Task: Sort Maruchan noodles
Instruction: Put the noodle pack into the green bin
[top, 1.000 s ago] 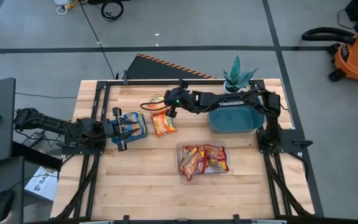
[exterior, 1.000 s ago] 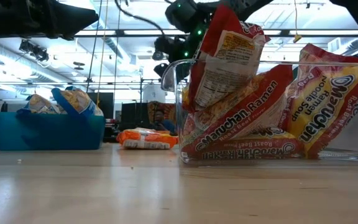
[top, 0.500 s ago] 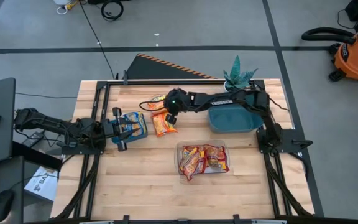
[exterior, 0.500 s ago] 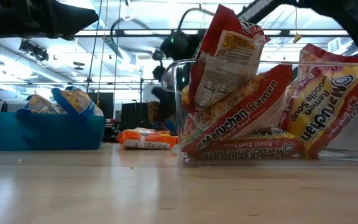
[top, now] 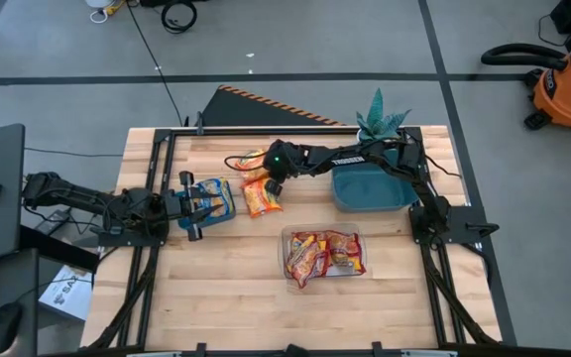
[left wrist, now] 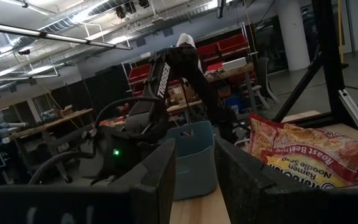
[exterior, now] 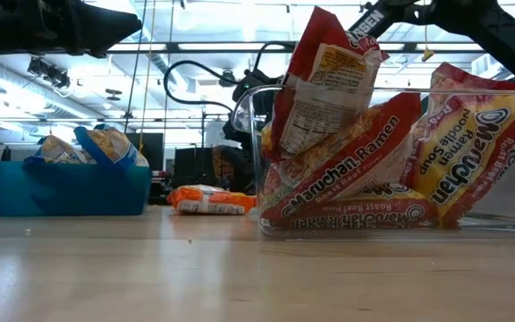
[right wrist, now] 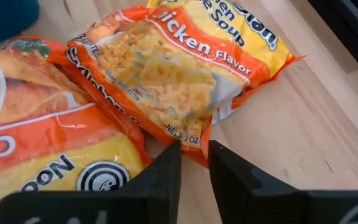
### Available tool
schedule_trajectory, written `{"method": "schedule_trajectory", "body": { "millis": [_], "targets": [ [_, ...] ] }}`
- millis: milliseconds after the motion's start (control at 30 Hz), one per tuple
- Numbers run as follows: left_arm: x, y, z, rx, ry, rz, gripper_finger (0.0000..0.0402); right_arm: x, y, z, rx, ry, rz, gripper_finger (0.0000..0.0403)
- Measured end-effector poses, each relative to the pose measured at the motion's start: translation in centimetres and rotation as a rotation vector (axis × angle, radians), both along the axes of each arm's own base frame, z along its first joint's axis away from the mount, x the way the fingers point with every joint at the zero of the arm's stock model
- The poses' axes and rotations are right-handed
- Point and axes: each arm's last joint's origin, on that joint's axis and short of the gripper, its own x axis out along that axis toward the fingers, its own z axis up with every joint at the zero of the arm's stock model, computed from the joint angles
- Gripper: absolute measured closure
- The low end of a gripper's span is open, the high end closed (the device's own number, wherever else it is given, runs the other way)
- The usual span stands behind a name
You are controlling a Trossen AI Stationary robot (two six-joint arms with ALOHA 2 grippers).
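Right now my right gripper [right wrist: 193, 163] hovers low over the orange Maruchan noodles [right wrist: 185, 68] near the table's [top: 226, 297] far edge, fingers narrowly parted, gripping nothing; my left gripper [top: 188, 205] waits beside the blue packets [top: 211, 198], its narrow gap empty.

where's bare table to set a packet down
The whole near strip of the wooden table in front of the clear bin is bare. It is crowded at the far middle, where the right claw hangs over the orange packets.
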Motion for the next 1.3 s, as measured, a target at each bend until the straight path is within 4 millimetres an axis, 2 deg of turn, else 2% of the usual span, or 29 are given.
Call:
{"method": "schedule_trajectory", "body": {
  "millis": [133, 267, 633, 967, 1300],
  "targets": [
    [0.0, 0.0, 0.0, 0.000, 0.000, 0.000, 0.0285, -0.1, 0.0, -0.1, -0.017, 0.018, 0.014, 0.0342],
    [0.0, 0.0, 0.0, 0.000, 0.000, 0.000, 0.0285, -0.2, 0.0, 0.3, -0.026, 0.025, 0.021, 0.0345],
    [0.0, 0.0, 0.0, 0.000, 0.000, 0.000, 0.0285, -0.7, -0.4, 0.5, -0.044, 0.141, 0.052, 0.0311],
    [0.0, 0.0, 0.0, 0.000, 0.000, 0.000, 0.0285, 0.4, 1.2, 0.7, -0.243, 0.166, 0.164, 0.0265],
    [0.0, 0.0, 0.0, 0.000, 0.000, 0.000, 0.0285, 0.8, 1.3, 1.0, -0.267, 0.130, 0.132, 0.0261]
  ]
}}
